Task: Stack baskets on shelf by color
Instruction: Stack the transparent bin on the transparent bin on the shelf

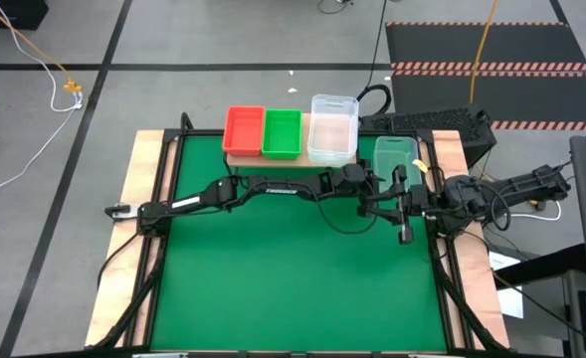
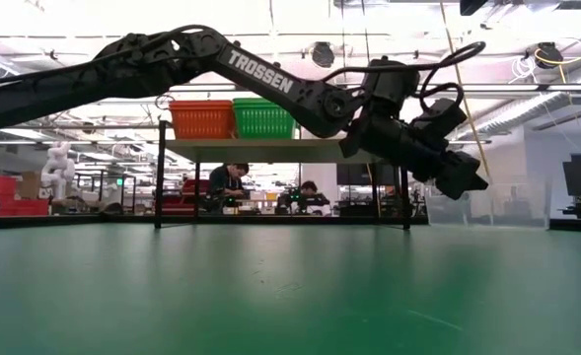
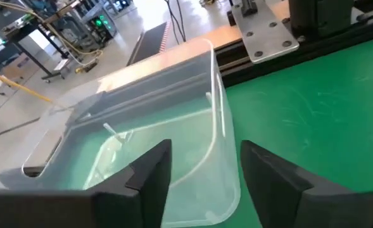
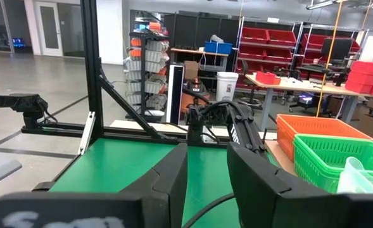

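The shelf [image 1: 238, 159] stands at the far edge of the worktop [image 1: 293, 288] and carries three stations in a row: a red basket [image 1: 243, 130], a green basket [image 1: 282, 133] touching it, and a clear basket [image 1: 332, 129] at the right end. How many bins are nested in each pile cannot be told from above; the low view shows only the red and green ones side by side on the board.

One clear basket [image 3: 154, 139] remains off the shelf, lying on the mat just right of the shelf end. No other loose basket is seen on the worktop.

The left gripper [image 1: 378, 190] reaches across to this last bin. In its wrist view the fingers [image 3: 151, 174] stand apart on either side of the bin's near wall and do not appear to press on it, so I judge the grasp not yet made.

The right gripper [image 1: 406, 231] waits near the right edge, its fingers [image 4: 173, 177] set narrowly apart with nothing between them.

Judgement: red and green appear done; the clear pile lacks this one bin, which needs gripping, lifting and nesting.
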You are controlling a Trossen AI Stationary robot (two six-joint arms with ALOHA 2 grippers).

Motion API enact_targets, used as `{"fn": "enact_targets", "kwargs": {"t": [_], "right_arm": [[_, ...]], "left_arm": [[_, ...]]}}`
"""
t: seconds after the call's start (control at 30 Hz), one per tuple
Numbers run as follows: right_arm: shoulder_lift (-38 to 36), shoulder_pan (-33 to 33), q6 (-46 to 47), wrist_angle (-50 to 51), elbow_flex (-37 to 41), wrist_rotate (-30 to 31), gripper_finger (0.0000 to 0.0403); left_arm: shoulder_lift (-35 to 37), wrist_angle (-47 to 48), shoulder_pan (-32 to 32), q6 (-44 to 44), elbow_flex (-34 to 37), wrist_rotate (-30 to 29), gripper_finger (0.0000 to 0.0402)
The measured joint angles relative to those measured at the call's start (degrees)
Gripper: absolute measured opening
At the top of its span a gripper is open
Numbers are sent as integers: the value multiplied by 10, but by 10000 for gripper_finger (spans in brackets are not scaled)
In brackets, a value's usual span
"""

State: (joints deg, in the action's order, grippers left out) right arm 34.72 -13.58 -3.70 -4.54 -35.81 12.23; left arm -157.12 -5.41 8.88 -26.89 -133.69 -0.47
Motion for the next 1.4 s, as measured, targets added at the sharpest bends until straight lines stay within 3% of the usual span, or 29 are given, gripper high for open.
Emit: {"fn": "enact_targets", "kwargs": {"t": [0.47, 0.77, 0.93, 1.1, 1.23, 1.4], "right_arm": [[0, 0, 0, 0, 0, 0, 105], [1, 0, 0, -4, 0, 0, 105], [6, 0, 1, -8, 0, 0, 105], [11, 0, 0, -8, 0, 0, 105], [12, 0, 0, -9, 0, 1, 105], [13, 0, 3, -12, 0, 15, 105]], "left_arm": [[7, 37, -9, -51, 1, 75, 14], [31, 96, -19, -127, 1, 171, 27], [35, 118, -19, -186, 1, 283, 7], [35, 161, -21, -225, 0, 394, 20], [42, 225, -27, -210, 0, 416, 19], [91, 364, -47, -179, 0, 381, 6]]}}
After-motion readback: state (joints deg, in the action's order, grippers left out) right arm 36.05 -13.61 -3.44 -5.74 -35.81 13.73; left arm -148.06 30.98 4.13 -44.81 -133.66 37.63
